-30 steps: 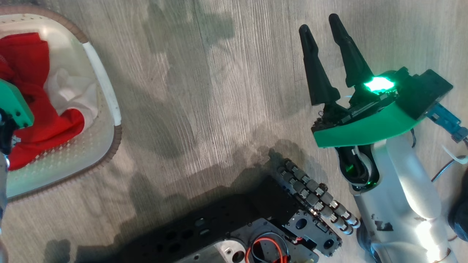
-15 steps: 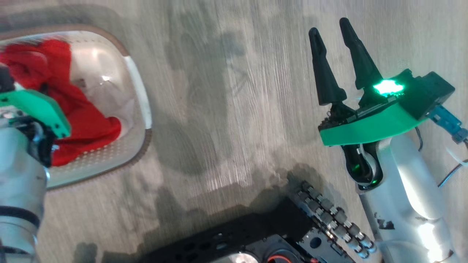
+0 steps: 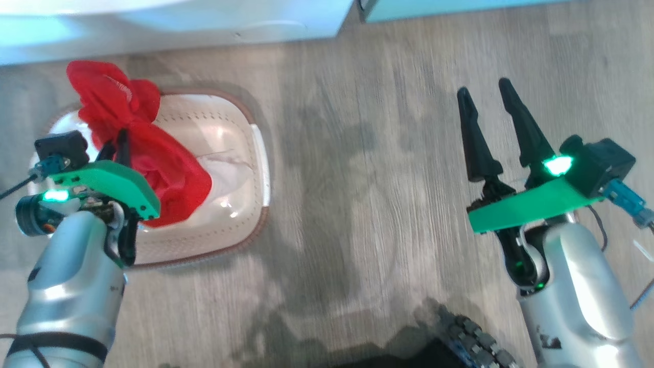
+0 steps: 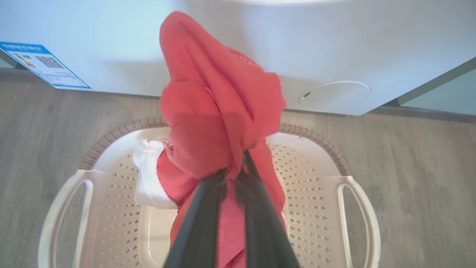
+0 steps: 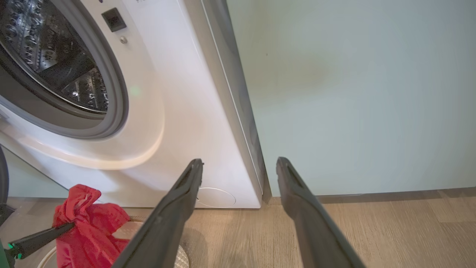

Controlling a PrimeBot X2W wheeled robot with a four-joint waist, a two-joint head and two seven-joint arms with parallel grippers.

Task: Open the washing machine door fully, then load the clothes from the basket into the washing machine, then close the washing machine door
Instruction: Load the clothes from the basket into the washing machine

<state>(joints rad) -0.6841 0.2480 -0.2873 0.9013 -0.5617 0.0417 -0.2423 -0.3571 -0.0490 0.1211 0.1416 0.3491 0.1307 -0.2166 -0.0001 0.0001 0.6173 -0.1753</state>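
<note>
Firmly, left end effector (image 4: 238, 167) is clamping bright red fabric garment (image 4: 219, 104), seemingly above cream perforated basket (image 4: 316, 156); right end effector (image 3: 484, 85) is gaping.

The left gripper (image 4: 235, 167), at the left on its pale forearm, has its 2 dark fingers pinched together on the clothes (image 4: 215, 111), while the right gripper (image 3: 484, 88), at the right, points far with its fingers spread apart.
</note>
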